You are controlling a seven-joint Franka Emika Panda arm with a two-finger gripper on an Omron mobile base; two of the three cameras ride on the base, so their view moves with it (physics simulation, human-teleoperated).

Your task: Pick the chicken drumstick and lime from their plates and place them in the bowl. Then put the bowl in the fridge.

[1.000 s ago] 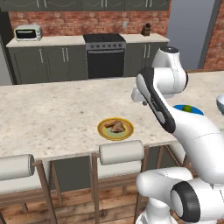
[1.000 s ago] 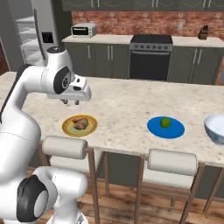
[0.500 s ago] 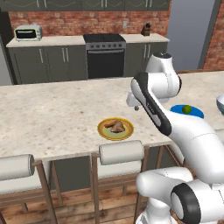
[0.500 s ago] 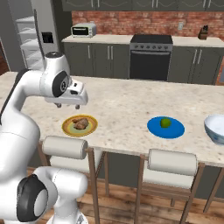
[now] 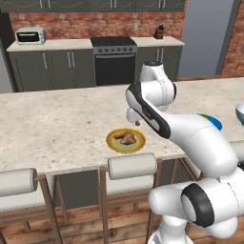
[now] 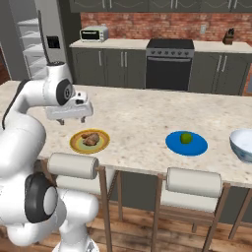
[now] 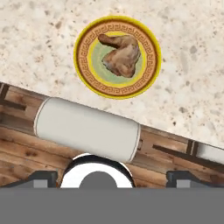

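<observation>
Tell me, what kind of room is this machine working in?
A kitchen, computer-rendered rather than real. A black oven sits among dark cabinets against a brick wall, a toaster oven stands on the back counter, and stools line a stone-topped island holding plates of food.

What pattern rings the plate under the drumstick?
A brown Greek-key band inside a yellow rim, clearest in the hand view.

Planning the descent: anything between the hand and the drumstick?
Nothing visible. The open hand hangs above the counter beside the yellow plate, and the chicken drumstick lies uncovered on it with bare air between.
</observation>
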